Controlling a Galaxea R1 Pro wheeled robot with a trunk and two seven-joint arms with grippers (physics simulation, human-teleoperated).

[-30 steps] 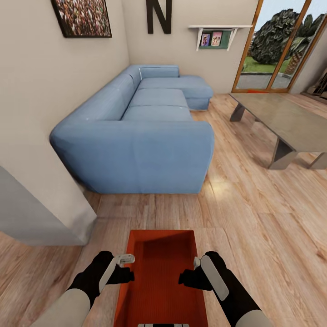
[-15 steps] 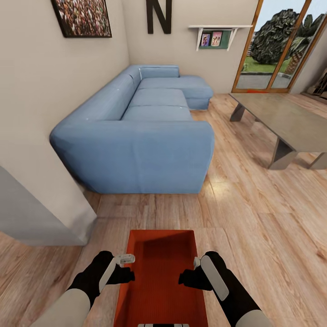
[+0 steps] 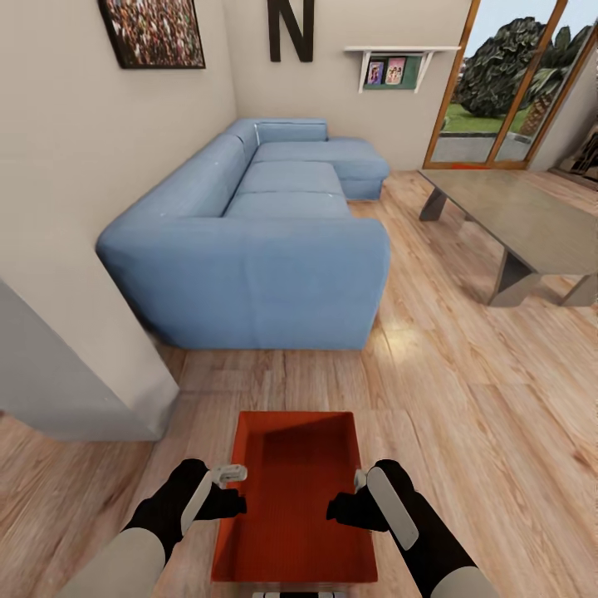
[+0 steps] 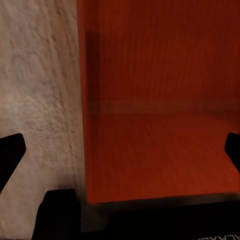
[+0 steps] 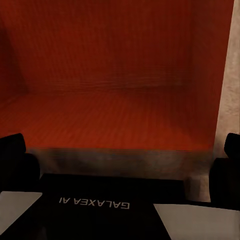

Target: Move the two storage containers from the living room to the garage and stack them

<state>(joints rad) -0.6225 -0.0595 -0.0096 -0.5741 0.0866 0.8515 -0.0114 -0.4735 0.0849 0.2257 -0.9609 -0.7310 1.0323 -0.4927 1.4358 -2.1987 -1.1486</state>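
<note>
I count one storage container (image 3: pixel 295 498) in my head view, an orange-red bin, and it sits between my two pincers on the light wood plank floor (image 3: pixel 465 415). Whether it rests on the planks or hangs just above them I cannot tell.

The left pincer (image 3: pixel 235 490) sits at the bin's left long wall, its pale finger lying over the rim. In the left wrist view the two dark fingertips (image 4: pixel 10 152) stand wide apart at either edge, with the wall's rim running between them; I cannot tell from this whether they clamp the wall. The container (image 4: pixel 160 100) takes up most of that picture, and beside it a blurred strip of floor (image 4: pixel 37 85).

The right pincer (image 3: pixel 349 494) sits at the opposite long wall, directly across the bin from the left one. In the right wrist view the container (image 5: pixel 115 80) shows its finely ribbed bottom, and dark fingertips (image 5: pixel 12 150) again sit far apart at the picture's edges. Whether this pincer grips is also unclear to me.

Ahead of both pincers I count one blue sectional sofa (image 3: pixel 257 241), one black letter N (image 3: pixel 290 29) on the wall, one framed picture (image 3: pixel 152 31) cut off at the top, and one small shelf (image 3: pixel 399 65). Ahead and right of the right pincer stands one low grey surface (image 3: pixel 515 220), its far end cut off, and the wood-framed glass doors (image 3: pixel 515 91). The bin's near end is in full view, just clear of my own trunk.
</note>
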